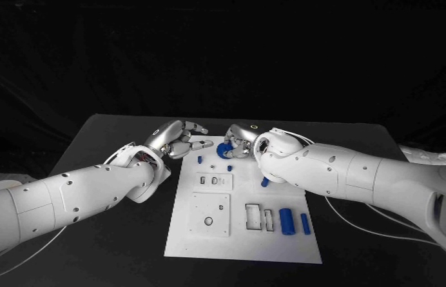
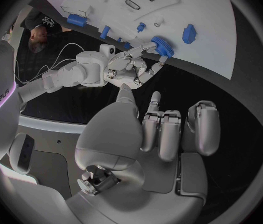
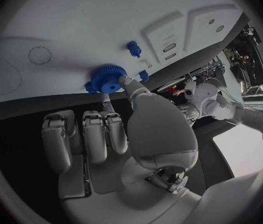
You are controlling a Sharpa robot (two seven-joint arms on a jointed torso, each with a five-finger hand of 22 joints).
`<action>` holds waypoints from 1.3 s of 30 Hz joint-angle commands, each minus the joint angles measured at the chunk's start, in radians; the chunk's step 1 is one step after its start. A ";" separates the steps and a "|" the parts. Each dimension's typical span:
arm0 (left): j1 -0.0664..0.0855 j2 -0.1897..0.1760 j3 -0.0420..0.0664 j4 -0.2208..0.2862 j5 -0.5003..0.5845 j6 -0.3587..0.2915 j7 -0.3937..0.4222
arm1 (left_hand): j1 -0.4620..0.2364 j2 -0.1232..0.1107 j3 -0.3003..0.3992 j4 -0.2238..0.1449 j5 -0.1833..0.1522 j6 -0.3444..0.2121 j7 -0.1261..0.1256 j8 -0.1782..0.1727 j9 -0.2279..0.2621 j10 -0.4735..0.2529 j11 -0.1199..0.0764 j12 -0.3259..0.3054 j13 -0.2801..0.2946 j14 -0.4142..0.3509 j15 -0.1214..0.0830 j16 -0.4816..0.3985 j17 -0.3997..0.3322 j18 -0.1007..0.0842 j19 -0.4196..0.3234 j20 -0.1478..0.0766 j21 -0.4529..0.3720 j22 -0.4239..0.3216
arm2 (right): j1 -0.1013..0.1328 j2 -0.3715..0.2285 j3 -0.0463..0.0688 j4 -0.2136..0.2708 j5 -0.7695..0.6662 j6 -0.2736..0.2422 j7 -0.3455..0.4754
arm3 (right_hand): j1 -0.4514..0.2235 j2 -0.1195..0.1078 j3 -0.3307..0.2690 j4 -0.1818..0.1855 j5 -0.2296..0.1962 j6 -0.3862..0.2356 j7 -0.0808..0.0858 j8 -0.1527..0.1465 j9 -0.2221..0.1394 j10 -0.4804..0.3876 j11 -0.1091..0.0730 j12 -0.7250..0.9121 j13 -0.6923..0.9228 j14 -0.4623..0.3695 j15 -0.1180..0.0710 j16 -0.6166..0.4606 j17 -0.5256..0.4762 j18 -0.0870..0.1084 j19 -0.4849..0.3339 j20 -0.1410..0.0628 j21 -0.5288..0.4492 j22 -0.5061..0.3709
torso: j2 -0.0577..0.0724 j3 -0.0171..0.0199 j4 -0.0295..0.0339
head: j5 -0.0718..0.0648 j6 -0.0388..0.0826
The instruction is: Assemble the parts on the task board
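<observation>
A white rectangular task board [image 1: 243, 248] is seen lying in the middle of the black worktop [image 1: 111, 138], its long side running from near to far. At the far end of the board, a blue toothed gear wheel [image 1: 225, 150] is pinched by the right hand [image 1: 243, 141] between the thumb and a fingertip, while the other fingers [image 3: 93, 134] of that hand are curled in toward the palm; in the right wrist view the gear [image 3: 108, 78] is seen at the board's far edge, touching or just above the white surface. The left hand [image 1: 174, 140] is held just left of the gear, over the far left corner of the board, with nothing in it and its fingers [image 2: 159, 132] loosely curled and slightly apart. On the near right part of the board, a thick blue cylinder [image 1: 287, 222] and a thinner blue pin [image 1: 305, 224] are laid side by side, just right of two rectangular recesses [image 1: 254, 217]. Two small blue pegs [image 1: 200, 160] are stood near the far end, and another blue piece [image 1: 265, 182] is partly hidden under the right forearm.
</observation>
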 commanded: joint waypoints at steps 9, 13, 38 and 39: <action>0.001 0.001 0.001 0.003 -0.005 -0.005 0.007 | 0.007 0.000 -0.006 0.001 0.003 -0.003 -0.001 0.006 0.002 0.055 -0.002 -0.003 0.171 0.106 0.002 0.003 0.263 0.012 -0.007 0.001 -0.006 0.112 | -0.006 0.001 -0.002 -0.003 -0.019 0.027 -0.008 | -0.012 -0.009 0.013 0.000 -0.026 -0.056 -0.014 -0.036 -0.028 0.107 0.011 0.004 0.263 0.104 0.011 0.004 0.263 -0.007 0.105 0.007 0.004 0.263 | 0.002 0.0001 0.0007 | 0.001 0.002; 0.001 0.002 0.001 0.002 -0.005 -0.004 0.008 | 0.007 0.000 -0.006 0.001 0.003 -0.003 -0.001 0.006 0.002 0.055 -0.002 -0.003 0.171 0.106 0.002 0.003 0.263 0.012 -0.007 0.001 -0.006 0.112 | -0.006 -0.002 -0.002 0.005 -0.025 0.027 -0.013 | -0.015 -0.015 0.012 -0.004 -0.042 -0.144 -0.018 -0.036 -0.055 0.107 0.008 0.004 0.263 0.104 0.010 0.004 0.263 -0.007 0.105 0.007 0.004 0.263 | 0.001 0.0001 0.0003 | 0.000 0.002; 0.000 0.012 0.000 -0.013 -0.005 -0.005 0.014 | 0.008 0.001 -0.007 0.001 0.003 -0.003 -0.001 0.006 0.002 0.056 -0.002 -0.003 0.171 0.106 0.002 0.003 0.263 0.013 -0.008 0.001 -0.006 0.112 | 0.057 -0.265 -0.002 0.291 0.272 -0.227 0.143 | -0.076 0.008 -0.009 0.041 -0.039 -0.064 -0.019 0.040 -0.057 0.107 0.003 0.004 0.263 0.104 0.015 0.004 0.263 -0.007 0.105 0.007 0.004 0.263 | -0.004 0.0003 -0.0038 | -0.010 0.008; 0.000 0.015 0.000 -0.017 -0.005 -0.006 0.016 | 0.008 0.001 -0.007 0.001 0.003 -0.003 -0.001 0.006 0.002 0.055 -0.002 -0.003 0.171 0.106 0.002 0.003 0.263 0.013 -0.009 0.001 -0.007 0.111 | 0.072 -0.309 -0.002 0.326 0.308 -0.205 0.146 | -0.079 0.008 -0.009 0.044 -0.040 -0.064 -0.019 0.037 -0.058 0.107 0.001 0.004 0.263 0.104 0.018 0.004 0.263 -0.007 0.105 0.009 0.004 0.263 | -0.005 0.0002 -0.0043 | -0.011 0.009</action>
